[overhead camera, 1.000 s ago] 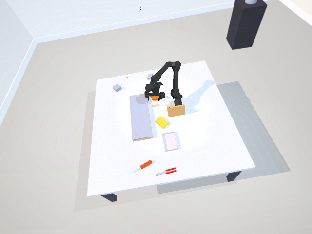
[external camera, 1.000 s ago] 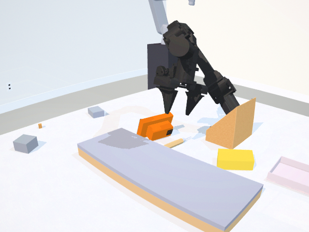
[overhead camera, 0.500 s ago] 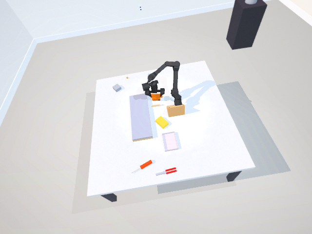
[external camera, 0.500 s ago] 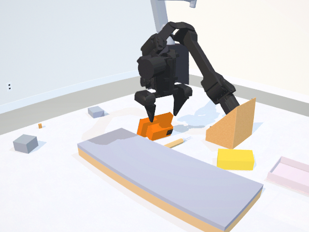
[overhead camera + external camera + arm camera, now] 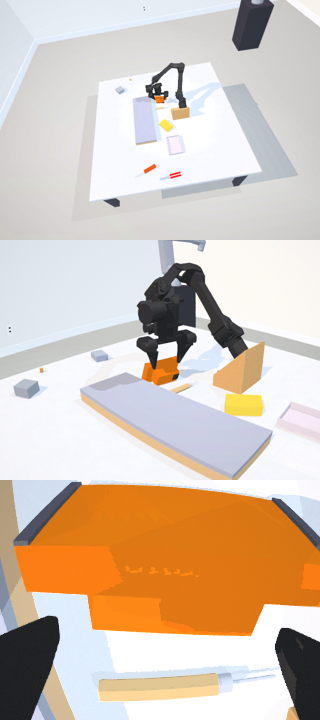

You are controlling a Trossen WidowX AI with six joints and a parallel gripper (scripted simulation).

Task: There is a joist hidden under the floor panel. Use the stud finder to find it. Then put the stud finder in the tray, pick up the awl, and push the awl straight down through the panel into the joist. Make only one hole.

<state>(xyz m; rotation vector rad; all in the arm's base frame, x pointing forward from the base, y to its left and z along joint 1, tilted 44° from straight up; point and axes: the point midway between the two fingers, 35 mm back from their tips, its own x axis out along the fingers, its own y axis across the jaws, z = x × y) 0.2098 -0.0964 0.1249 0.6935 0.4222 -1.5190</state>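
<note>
The orange stud finder (image 5: 160,99) (image 5: 166,378) (image 5: 175,530) stands beside the far end of the floor panel (image 5: 144,121) (image 5: 168,415). My gripper (image 5: 159,96) (image 5: 166,365) (image 5: 172,634) is open and points down at the stud finder, with nothing held. In the exterior view its fingertips overlap the stud finder's upper part; contact cannot be told. The awl (image 5: 159,108) (image 5: 180,388) (image 5: 160,687), with a pale wooden handle, lies beside the panel, near the stud finder. The pale pink tray (image 5: 175,145) (image 5: 301,420) is empty. The joist is hidden under the panel.
A yellow block (image 5: 165,125) (image 5: 243,405) lies between awl and tray. A wooden wedge (image 5: 180,113) (image 5: 240,371) stands by the arm's base. Grey blocks (image 5: 119,89) (image 5: 26,389) (image 5: 99,355) and a small orange cube (image 5: 130,79) (image 5: 41,370) lie beyond the panel. A screwdriver (image 5: 149,168) and red-handled pliers (image 5: 175,176) lie near the front.
</note>
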